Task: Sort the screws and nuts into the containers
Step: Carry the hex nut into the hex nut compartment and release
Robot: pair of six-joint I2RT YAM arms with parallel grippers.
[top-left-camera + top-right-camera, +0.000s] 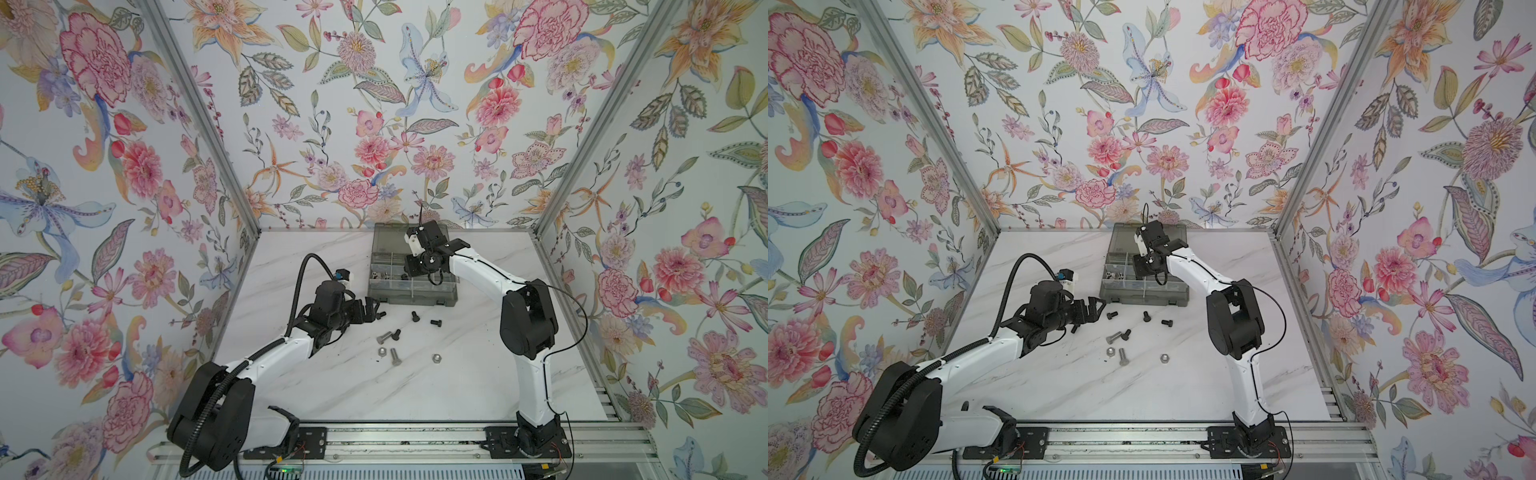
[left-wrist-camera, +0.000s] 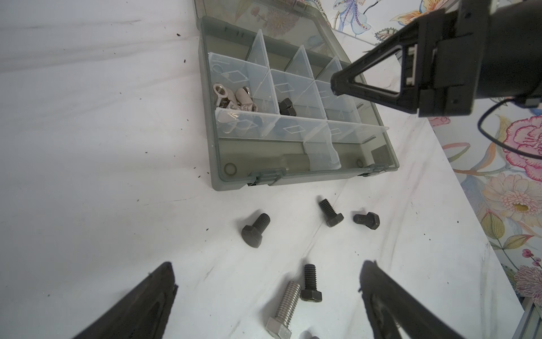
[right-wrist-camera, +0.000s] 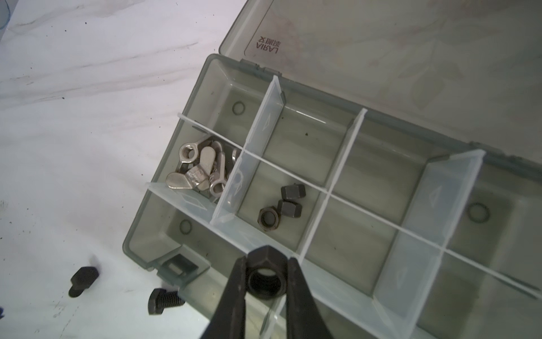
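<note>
Right claw (image 3: 267, 261): closed narrow on one small black steel hex nut (image 3: 265, 278). The fingers bear on two opposite sides and the bore faces the wrist camera. The claw hangs over the smoky-grey translucent plastic organizer box (image 3: 140, 234), whose lid is open. It is near the cell holding three black hex nuts (image 3: 289, 208); the neighbouring cell holds the silver wing nuts (image 3: 199, 170). You cannot tell from here exactly which cell lies under the held nut.

Handling, judged: the nut is rigid, light for the claw, and smooth. Gripped on its flats it should sit firm; gripped on corners it would twist out. Expect it to bounce on the hard plastic, so you want a low release.

Left claw (image 2: 268, 268): spread wide, holding nothing, low over the white marble-pattern desk (image 1: 457, 386). Around it lie loose short black hex-head screws (image 2: 255, 232) and a longer silver hex-head bolt (image 2: 283, 308). Two silver nuts (image 1: 381, 352) lie nearer the arm bases. The screws are stiff and will roll on the shank. Take them across the threads just behind the head, or across the head flats.
</note>
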